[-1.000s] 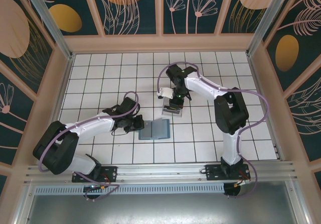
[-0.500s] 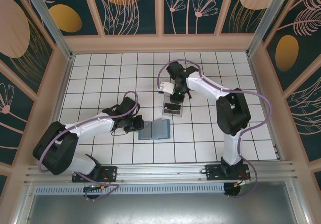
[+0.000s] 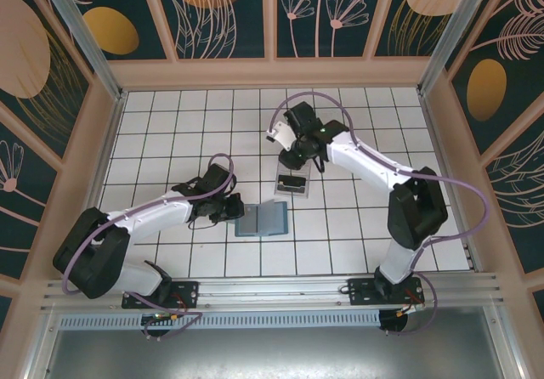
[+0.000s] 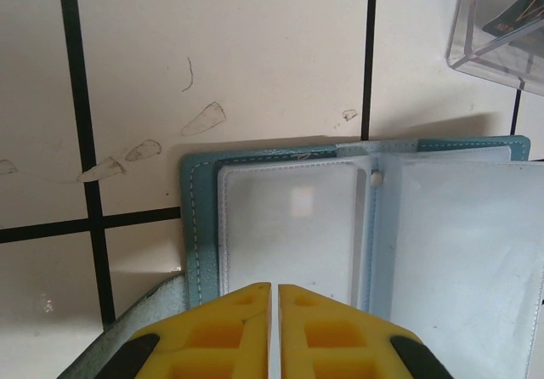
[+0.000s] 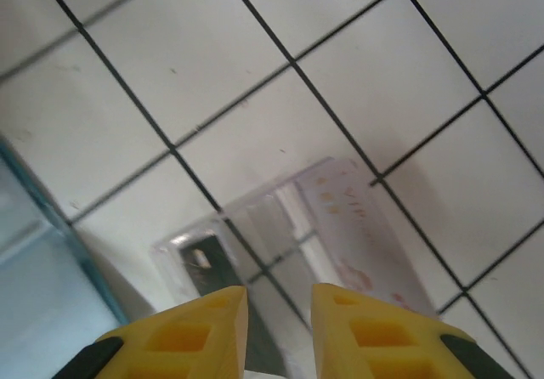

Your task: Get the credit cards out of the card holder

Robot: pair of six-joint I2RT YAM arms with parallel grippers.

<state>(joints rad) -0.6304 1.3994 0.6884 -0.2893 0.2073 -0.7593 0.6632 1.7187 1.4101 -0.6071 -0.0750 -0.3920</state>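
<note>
The teal card holder (image 3: 263,219) lies open on the tiled table. In the left wrist view the card holder (image 4: 459,251) shows grey-blue pockets, and a pale whitish rectangle (image 4: 289,222) sits in its left pocket. My left gripper (image 3: 228,209) is nearly shut, its yellow tips (image 4: 274,292) over the holder's near left edge. A black credit card (image 3: 293,181) lies in the clear tray (image 3: 307,191). My right gripper (image 3: 303,155) hovers just behind the tray. Its jaws (image 5: 279,292) stand open and empty above the black card (image 5: 208,264).
The clear tray (image 4: 476,56) sits just beyond the holder's far right corner, with the black card (image 4: 518,14) inside. The holder's teal edge (image 5: 34,285) lies left of the tray (image 5: 255,209). Wooden walls (image 3: 272,73) ring the white tiled table.
My right gripper has opened and drawn back from the tray towards the far side, and the black card now shows uncovered in the tray. The left arm and the holder have not moved.
</note>
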